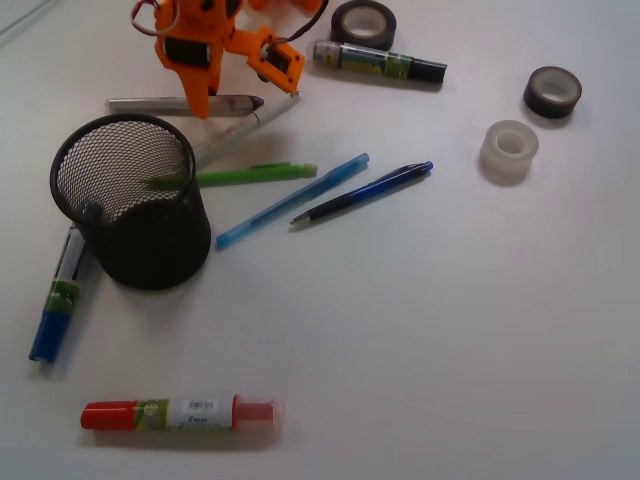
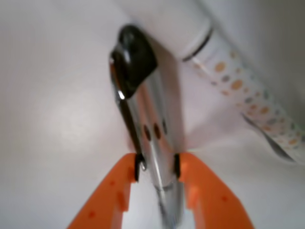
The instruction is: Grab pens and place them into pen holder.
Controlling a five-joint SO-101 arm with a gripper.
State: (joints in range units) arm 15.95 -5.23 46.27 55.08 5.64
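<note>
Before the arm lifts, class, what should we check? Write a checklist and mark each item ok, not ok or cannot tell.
1. Silver pen sits between both fingers of the gripper: ok.
2. Grip is firm enough to lift: cannot tell.
3. The patterned pen lies beside the silver one and is not caught in the jaws: ok.
4. Pen holder stands upright with its mouth open: ok.
5. The green pen crosses the route to the holder, and clearance is uncertain: cannot tell.
</note>
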